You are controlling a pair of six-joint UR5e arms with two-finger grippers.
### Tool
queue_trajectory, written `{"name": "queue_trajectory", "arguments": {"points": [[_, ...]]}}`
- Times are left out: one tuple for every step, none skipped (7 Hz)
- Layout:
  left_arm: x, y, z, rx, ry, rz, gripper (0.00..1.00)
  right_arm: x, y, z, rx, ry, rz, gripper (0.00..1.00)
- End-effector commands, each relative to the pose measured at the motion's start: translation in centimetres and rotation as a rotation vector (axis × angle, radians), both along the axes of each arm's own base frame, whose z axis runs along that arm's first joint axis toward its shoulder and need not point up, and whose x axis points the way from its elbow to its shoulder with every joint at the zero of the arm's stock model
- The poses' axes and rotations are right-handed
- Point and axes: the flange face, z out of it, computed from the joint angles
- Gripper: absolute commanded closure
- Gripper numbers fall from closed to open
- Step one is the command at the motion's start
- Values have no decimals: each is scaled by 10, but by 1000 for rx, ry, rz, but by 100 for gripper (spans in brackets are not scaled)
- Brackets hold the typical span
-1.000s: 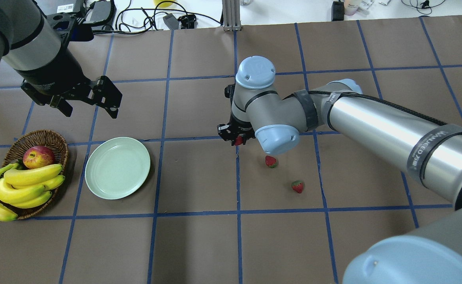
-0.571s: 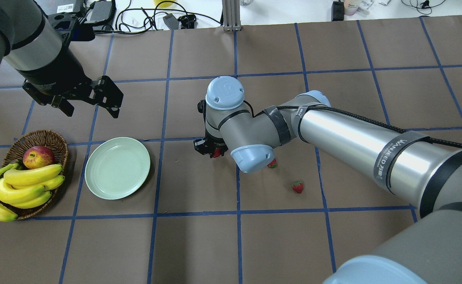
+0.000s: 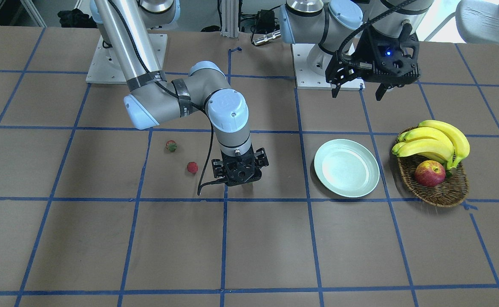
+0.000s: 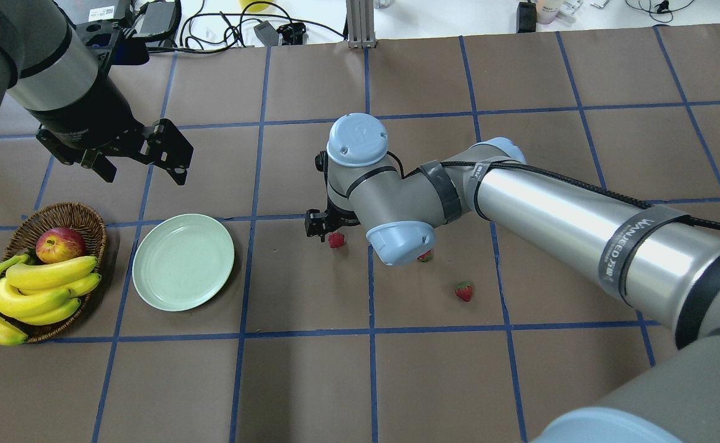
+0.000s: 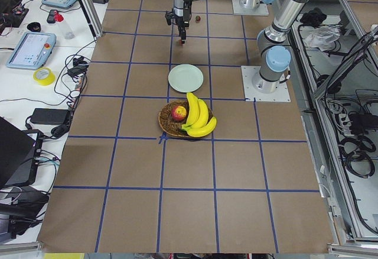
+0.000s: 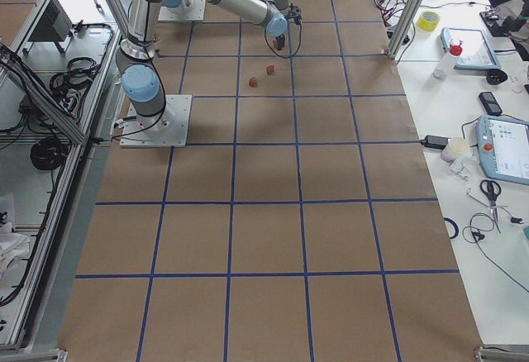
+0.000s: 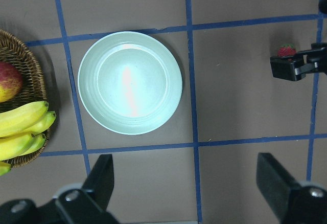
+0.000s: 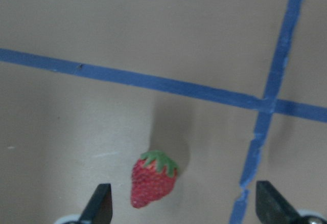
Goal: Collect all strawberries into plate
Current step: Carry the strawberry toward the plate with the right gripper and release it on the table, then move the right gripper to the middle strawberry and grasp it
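Right fingers (image 8: 100, 203) spread wide and empty, straddling one strawberry (image 8: 153, 179) that lies on the table (image 4: 310, 381) near its middle, off-centre toward one finger, long axis slanting across the closing line; the plate (image 4: 182, 261), bare, sits well apart toward the table's left end.

A robotics lab. Blue tape (image 4: 372, 332) grids the brown table (image 4: 310, 381). Cables (image 5: 354, 146) and teach pendants (image 6: 504, 147) lie alongside.

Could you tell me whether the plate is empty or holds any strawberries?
Empty: the plate shows only its bare, glossy surface.
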Motion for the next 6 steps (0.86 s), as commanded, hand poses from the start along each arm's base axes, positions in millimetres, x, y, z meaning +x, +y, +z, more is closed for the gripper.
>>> {"name": "queue_trajectory", "arguments": {"points": [[0, -1, -2, 3, 1, 1, 0, -70, -13, 41, 55, 68, -57, 0], [1, 0, 0, 0, -5, 1, 0, -90, -5, 25, 73, 131, -72, 0], [2, 0, -1, 5, -5, 2, 0, -101, 6, 5, 66, 147, -70, 0], [1, 0, -3, 8, -2, -1, 0, -107, 20, -14, 45, 137, -67, 4], [1, -1, -2, 5, -2, 1, 0, -110, 34, -29, 26, 120, -68, 9], [2, 0, 0, 2, -5, 2, 0, -111, 40, -34, 17, 117, -69, 30]]}}
